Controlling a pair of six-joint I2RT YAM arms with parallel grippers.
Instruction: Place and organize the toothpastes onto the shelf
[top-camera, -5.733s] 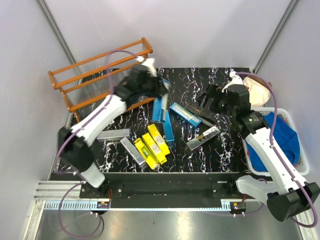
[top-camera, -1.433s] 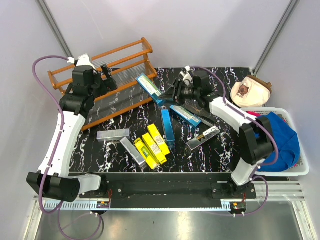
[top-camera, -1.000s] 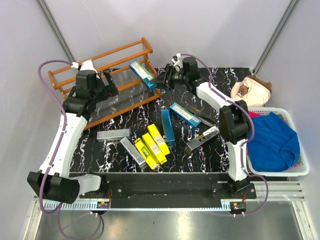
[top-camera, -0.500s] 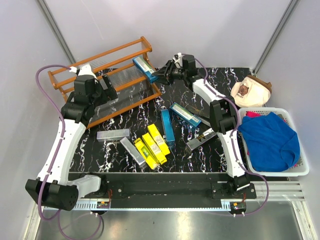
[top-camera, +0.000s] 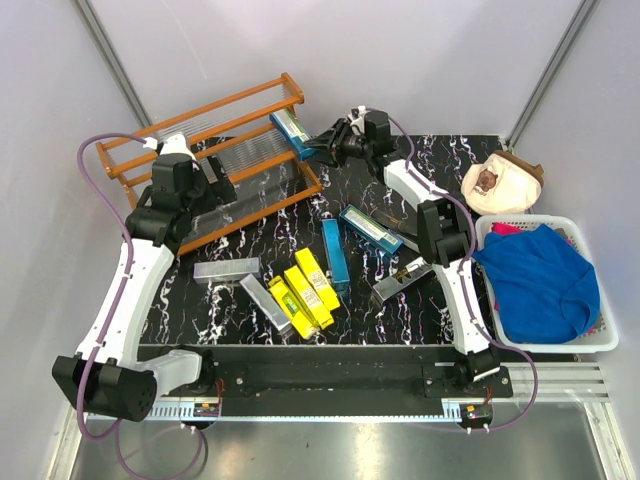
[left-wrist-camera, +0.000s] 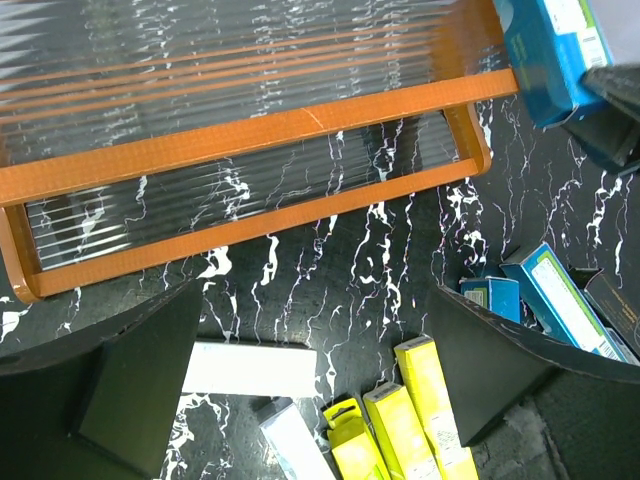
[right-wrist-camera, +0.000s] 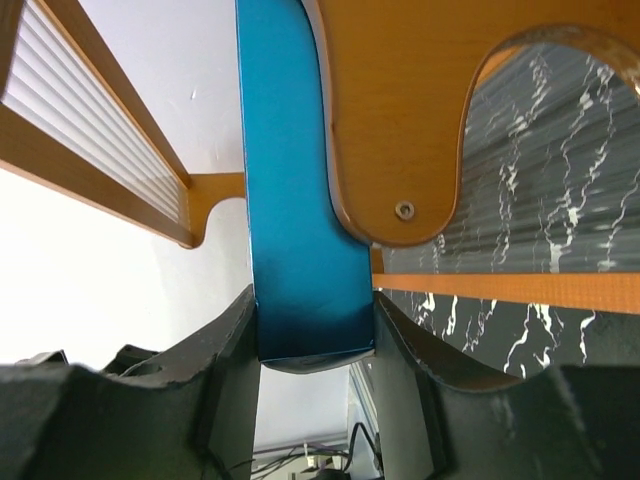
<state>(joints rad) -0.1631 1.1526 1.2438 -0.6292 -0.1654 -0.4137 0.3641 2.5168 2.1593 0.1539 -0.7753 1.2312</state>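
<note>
Clenches the right tool (top-camera: 326, 146) on the end of a long slim blue-teal toothpaste carton (top-camera: 293, 133), with a finger pressed to each narrow side in the right wrist view. Holds that carton at the right end of the orange-brown wooden two-tier shelf (top-camera: 200, 115), close against its curved wooden end panel (right-wrist-camera: 400, 100). Cannot tell whether it rests on a clear ribbed tier.

Hangs the left tool (left-wrist-camera: 315, 385) released, jaws spread wide and gripping nothing, above the counter just in front of the shelf's lower front rail (left-wrist-camera: 250, 135).

Shows the other toothpastes lying flat on the black white-veined marble counter (top-camera: 450, 190):
- 3 bright yellow cartons (top-camera: 305, 288) side by side near the front
- 2 silver-grey cartons (top-camera: 226, 268) just left of them
- 2 blue-teal cartons (top-camera: 334, 255) behind them
- 1 silver-and-black carton (top-camera: 405, 277) to the right

Shows, at the right edge, a white plastic basket (top-camera: 600, 345) holding a blue cloth (top-camera: 540, 280).
</note>
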